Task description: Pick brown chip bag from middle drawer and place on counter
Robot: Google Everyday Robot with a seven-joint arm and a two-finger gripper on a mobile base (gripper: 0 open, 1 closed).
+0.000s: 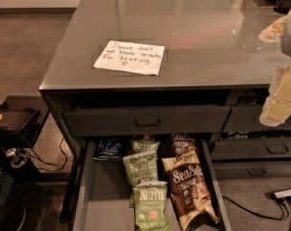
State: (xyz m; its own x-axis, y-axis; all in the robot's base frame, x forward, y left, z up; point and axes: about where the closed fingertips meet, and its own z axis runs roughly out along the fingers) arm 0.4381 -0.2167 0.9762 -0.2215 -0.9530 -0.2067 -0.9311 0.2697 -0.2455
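**ITEM 1: brown chip bag**
Loc.: in the middle drawer, which is pulled open. The bag is in the right-hand row at the near end, laid flat w/ label up and cream top band toward the far side. Not yet grasped. A 2nd brown bag is seen just behind it, partly under the upper drawer.

**ITEM 2: gripper**
Loc.: right edge of view, at approx. counter-edge level, well apart from the bag. It is spread fully open.

**RISKS (judged, not observed)**
- Wrong pick: the green Kettle bags are stacked just beside the target's left edge, so a descent drifting left could close on one.
- Double pick: the far brown bag looks to be touching the target's top band and may be dragged along.
- Slip or crush: the film is crinkly and prob. air-filled. A shallow pinch may be lost, and a hard one may break the contents.
- Collision: the target's right edge is close to the drawer's right wall, and the upper drawer front overhangs the far end. Either could be struck on approach or lift-out.
- Placement: the glossy top may let the bag slide, and the note could be covered or pushed.

**SURFACE: counter**
Flat, grey, glossy, reflective. A white handwritten note is set left of centre, near the front edge.

**ROOM**
- Brownish floor.
- Dark cluttered stand at left, w/ cables.
- Power strip and cable at right, on the floor.
- Small dark blue bag at the drawer's far left.
- Closed drawers at right.
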